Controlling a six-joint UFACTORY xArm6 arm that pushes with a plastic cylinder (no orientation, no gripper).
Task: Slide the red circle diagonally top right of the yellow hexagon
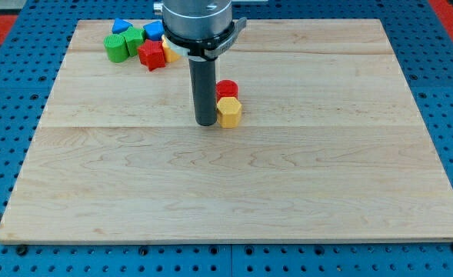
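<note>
The red circle lies near the board's middle, touching the top edge of the yellow hexagon and sitting straight above it in the view. My tip rests on the board just left of the yellow hexagon, close to or touching its left side. The dark rod rises from the tip and hides the board behind it.
A cluster of blocks sits at the view's top left: a red star, two green blocks, two blue blocks, and a yellow block partly hidden by the arm. The wooden board lies on a blue perforated table.
</note>
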